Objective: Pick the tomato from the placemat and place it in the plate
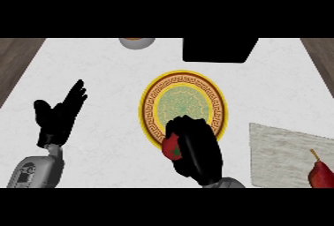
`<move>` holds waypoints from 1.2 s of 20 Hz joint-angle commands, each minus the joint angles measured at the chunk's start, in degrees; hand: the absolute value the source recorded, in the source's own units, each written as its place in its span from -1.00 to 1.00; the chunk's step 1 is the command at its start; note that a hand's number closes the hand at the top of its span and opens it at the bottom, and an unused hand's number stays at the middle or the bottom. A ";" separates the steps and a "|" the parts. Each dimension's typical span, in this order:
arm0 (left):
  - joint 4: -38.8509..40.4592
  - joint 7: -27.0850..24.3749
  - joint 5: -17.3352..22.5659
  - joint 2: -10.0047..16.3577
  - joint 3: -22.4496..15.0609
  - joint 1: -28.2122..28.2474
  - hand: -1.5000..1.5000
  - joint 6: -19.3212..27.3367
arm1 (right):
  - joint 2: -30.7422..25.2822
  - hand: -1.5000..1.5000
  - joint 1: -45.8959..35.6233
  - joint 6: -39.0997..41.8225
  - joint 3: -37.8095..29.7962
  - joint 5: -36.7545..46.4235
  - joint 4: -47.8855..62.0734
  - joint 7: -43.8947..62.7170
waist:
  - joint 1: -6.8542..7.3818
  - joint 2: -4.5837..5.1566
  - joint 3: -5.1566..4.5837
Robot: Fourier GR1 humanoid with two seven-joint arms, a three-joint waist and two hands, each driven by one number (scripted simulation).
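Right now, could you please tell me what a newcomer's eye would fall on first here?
The ornate gold-rimmed plate at the centre stands out first. At its near edge the right hand curls round a red tomato. The left hand rests open at the left.

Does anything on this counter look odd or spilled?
Nothing stands out. The plate sits flat; the right hand curls round the tomato at the plate's near rim; a pear lies on the placemat; the left hand rests open at left.
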 commanded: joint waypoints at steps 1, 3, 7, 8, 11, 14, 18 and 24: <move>0.99 0.03 -0.34 -0.57 -0.52 -0.48 0.00 0.08 | 0.65 1.00 -5.85 -6.54 5.21 6.05 -1.79 17.32 | -0.08 0.50 0.03; 1.48 -1.71 -0.37 -0.72 -0.14 -0.04 0.00 0.19 | 0.67 1.00 -6.62 -9.81 8.77 7.69 -1.84 26.46 | -0.11 0.73 0.07; 0.68 -0.20 -0.81 -1.40 -0.56 -2.03 0.00 1.17 | 0.68 1.00 -16.88 -11.05 12.91 7.33 1.58 43.27 | 0.58 1.05 0.15; -0.06 -0.15 -0.51 -1.02 -0.61 -0.44 0.00 0.40 | 0.68 1.00 -17.74 -12.69 12.58 6.52 2.84 46.39 | 0.61 1.07 0.18; 2.21 -0.87 -0.32 0.18 1.06 -2.55 0.00 0.09 | 0.68 1.00 -20.91 -16.95 12.50 5.82 8.69 49.59 | -0.21 1.27 0.19; -0.47 0.30 0.71 0.97 1.91 0.35 0.00 -0.56 | 0.67 1.00 -21.38 -15.75 7.62 4.96 9.35 46.82 | -0.68 1.12 0.23; 5.26 -1.49 -0.85 -1.13 1.71 -4.14 0.00 1.39 | 0.67 1.00 -19.24 -19.92 4.48 4.72 14.03 41.37 | -1.58 1.33 0.23; -0.84 1.14 0.15 0.66 2.17 -1.09 0.00 -0.55 | -1.28 1.00 -16.66 -15.24 -2.94 -4.41 20.54 28.59 | -1.31 1.25 0.25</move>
